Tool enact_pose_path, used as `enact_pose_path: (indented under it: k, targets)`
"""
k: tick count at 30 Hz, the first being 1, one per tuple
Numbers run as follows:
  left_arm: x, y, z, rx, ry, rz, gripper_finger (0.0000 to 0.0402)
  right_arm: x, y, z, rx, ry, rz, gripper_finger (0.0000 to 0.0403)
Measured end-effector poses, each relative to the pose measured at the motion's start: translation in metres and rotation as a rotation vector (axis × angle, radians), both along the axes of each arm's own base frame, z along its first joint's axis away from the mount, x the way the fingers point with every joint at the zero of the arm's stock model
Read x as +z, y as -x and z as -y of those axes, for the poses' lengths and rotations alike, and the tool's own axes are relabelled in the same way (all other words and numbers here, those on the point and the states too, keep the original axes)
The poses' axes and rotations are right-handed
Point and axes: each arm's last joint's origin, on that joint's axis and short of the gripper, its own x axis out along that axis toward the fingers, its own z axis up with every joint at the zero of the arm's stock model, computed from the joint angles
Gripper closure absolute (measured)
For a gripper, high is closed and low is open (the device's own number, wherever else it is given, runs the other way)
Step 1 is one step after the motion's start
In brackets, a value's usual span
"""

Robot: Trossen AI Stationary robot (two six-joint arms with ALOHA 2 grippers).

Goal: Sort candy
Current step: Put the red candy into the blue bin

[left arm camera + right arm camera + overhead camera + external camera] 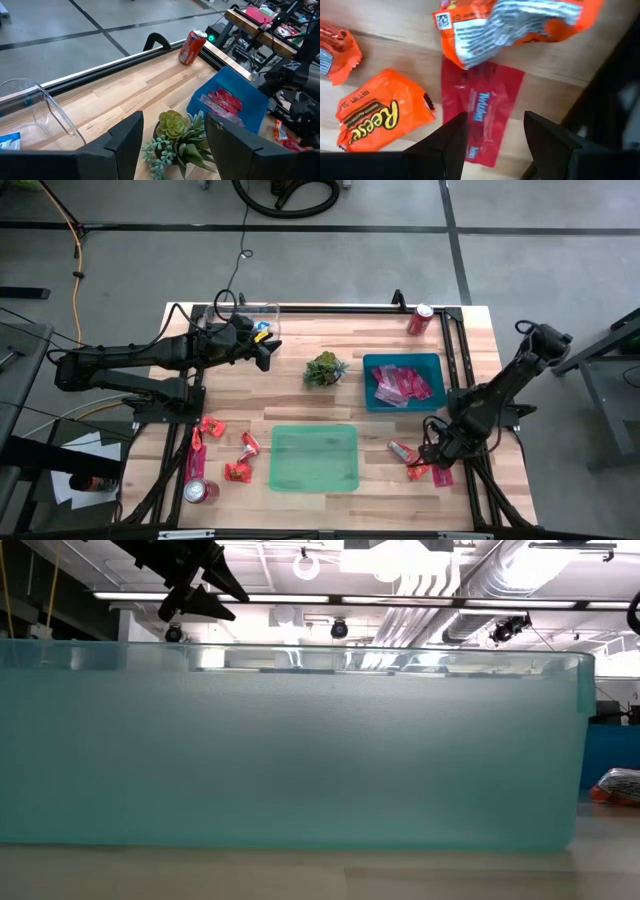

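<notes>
Candy is spread over three places on the wooden surface (300, 405): red-pink wrappers already in the blue tray (430, 363) at far right, a loose orange and red cluster (222, 448) at near left beside a soda can (197, 492), and a small heap (412, 463) at near right under my right arm.

My right gripper (495, 137) hangs directly over a flat red Twizzlers wrapper (482, 117), fingers apart and holding nothing. Beside it lies an orange Reese's pack (377, 120), and a crumpled orange pack (520, 22) overlaps the red wrapper's far end.

Risks, as I judge them: the red wrapper lies flat on the wood, so the fingers may slide over it rather than pinch it. Because the crumpled pack rests on it, a lift could drag that pack along or catch two sweets at once and spoil the sort. The heap also sits close to the surface's right edge and frame rail, so a nudge could push a piece off.

My left gripper (172, 145) is raised at far left, next to a clear container (47, 107) holding a blue-and-white sweet (10, 141), fingers apart and empty; the small plant (177, 137) lies just ahead of it and could be knocked on a careless sweep.

Legible writing: "Twizzlers" and "Reese's"; the second can (192, 46) is red, its lettering unreadable. The green bin (314, 458) at near centre looks empty.
</notes>
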Motion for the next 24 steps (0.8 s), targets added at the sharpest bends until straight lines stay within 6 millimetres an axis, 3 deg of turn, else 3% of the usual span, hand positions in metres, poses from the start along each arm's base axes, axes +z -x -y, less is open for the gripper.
enact_pose_path:
  k: [11, 15, 20, 24]
  targets:
    - [0.0, 0.0, 0.0, 0.002, 0.004, 0.003, 0.0202, -0.028, -0.013, -0.014, 0.0, 0.038, -0.043, 0.0216]
    - [0.0, 0.0, 0.0, 0.002, 0.004, 0.003, 0.0202, -0.029, -0.015, -0.016, 0.005, 0.053, -0.057, 0.0254]
    - [0.002, -0.001, 0.0, 0.009, 0.024, 0.034, 0.0202, -0.012, -0.016, -0.015, 0.067, 0.135, -0.046, 0.0381]
    - [0.018, 0.001, 0.0, -0.017, 0.038, 0.204, 0.0202, 0.03, -0.02, -0.013, 0.106, 0.169, -0.013, 0.0382]
